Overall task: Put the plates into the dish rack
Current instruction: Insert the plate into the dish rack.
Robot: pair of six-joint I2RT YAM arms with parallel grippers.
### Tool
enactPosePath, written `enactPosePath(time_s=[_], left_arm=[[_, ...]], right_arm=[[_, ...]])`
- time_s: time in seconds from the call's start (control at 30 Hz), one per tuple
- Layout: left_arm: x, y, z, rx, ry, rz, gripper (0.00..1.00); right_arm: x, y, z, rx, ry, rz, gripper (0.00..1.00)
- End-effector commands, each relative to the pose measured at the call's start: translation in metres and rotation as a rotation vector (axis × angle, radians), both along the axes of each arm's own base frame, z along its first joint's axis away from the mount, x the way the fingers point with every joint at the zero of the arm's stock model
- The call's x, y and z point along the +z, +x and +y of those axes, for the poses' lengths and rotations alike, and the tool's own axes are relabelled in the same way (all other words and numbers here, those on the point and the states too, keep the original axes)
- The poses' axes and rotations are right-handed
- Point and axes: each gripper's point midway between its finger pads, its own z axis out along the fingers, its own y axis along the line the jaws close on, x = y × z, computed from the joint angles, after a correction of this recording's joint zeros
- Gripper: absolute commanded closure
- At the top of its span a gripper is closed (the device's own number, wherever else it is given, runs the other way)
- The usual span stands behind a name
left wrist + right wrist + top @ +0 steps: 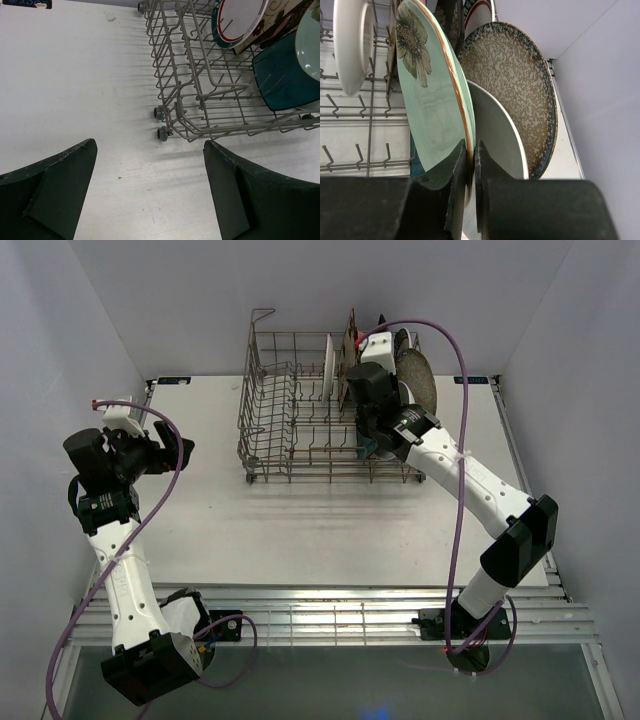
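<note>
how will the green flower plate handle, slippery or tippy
Probably stiff and breakable: the green plate looks glazed ceramic. Likely slippery: the right gripper pinches only its glossy rim. Standing on edge, it may tip onto the white plate.

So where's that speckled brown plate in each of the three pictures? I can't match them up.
Top external: the speckled plate stands on edge at the rack's right end.
Left wrist: not in it.
Right wrist: the speckled plate fills the upper right, behind a white plate and the green flower plate.
Shared landmark: the dish rack, whose grey wires show in all three.
</note>
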Motion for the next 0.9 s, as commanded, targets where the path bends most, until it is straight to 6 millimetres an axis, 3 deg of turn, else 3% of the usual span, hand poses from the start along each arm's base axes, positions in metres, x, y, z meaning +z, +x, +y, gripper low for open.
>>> enactPosePath(time_s=[0.0,0.47,0.87], left_arm=[[0.001,-0.003,-0.004,-0.022,0.008,-0.018,0.02],[-0.002,-0.004,-0.006,-0.036,0.009,-0.016,0.02],[-0.006,-0.004,-0.008,-0.050,0.003,-0.008,0.02]], right_arm=[[0.057,0.002,-0.004,-0.081,0.112,-0.163,0.92],[0.008,0.019,0.014,-0.084,0.060,-0.080,0.92],[-0.023,0.035,0.022,-0.102,0.024,-0.037,0.92]])
